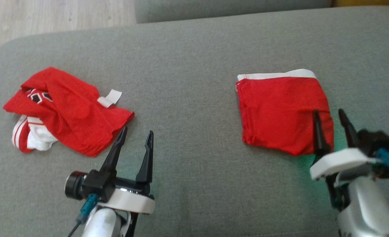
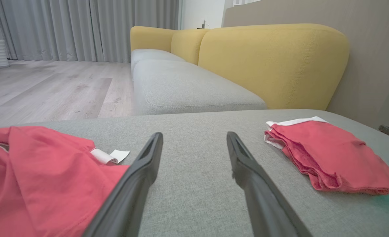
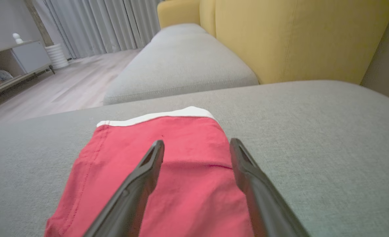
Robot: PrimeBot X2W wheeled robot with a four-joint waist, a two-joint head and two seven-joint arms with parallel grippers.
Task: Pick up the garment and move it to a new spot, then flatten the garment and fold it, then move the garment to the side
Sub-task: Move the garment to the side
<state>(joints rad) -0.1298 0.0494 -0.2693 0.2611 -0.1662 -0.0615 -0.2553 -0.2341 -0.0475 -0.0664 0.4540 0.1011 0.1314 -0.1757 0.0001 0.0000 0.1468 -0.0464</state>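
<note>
Head view | folded garment (image 1: 279,108), crumpled jersey (image 1: 72,115) apart | left gripper (image 1: 138,130), right gripper (image 1: 328,112) released

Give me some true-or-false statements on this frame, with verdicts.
1. The left gripper and right gripper are both open. True.
2. The folded garment lies on the robot's left. False: it lies on the right; the crumpled garment is on the left.
3. The right gripper clamps the folded garment. False: its jaws stand apart over the garment's near corner.
4. The folded garment's white band is on its far edge. True.
5. Both garments lie on the floor. False: they lie on the grey cushion.
</note>
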